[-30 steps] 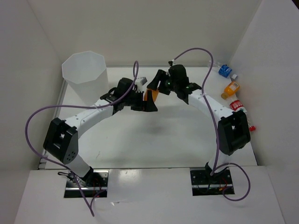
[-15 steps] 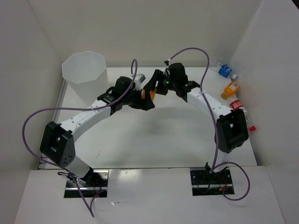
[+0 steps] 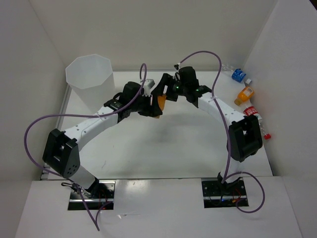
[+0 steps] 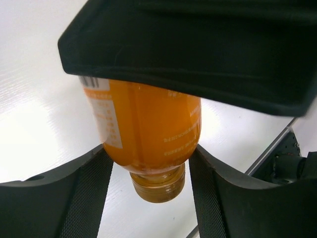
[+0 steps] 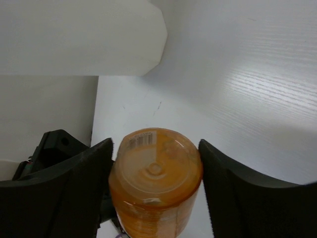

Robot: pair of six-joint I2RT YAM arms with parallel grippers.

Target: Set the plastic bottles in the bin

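step, as I judge: handover of orange bottle [image 3: 159, 100], held above mid-table | left gripper [image 4: 148, 154] clamped near its cap end | right gripper [image 5: 155, 146] pressed on its base end | next: right should let go, then left carries it to the bin [image 3: 94, 96], well apart at far left

Orange bottle [image 4: 148, 129] (white translucent bin [image 3: 96, 95])

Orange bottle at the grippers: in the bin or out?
Out: orange bottle is held between left gripper and right gripper, apart from the bin.
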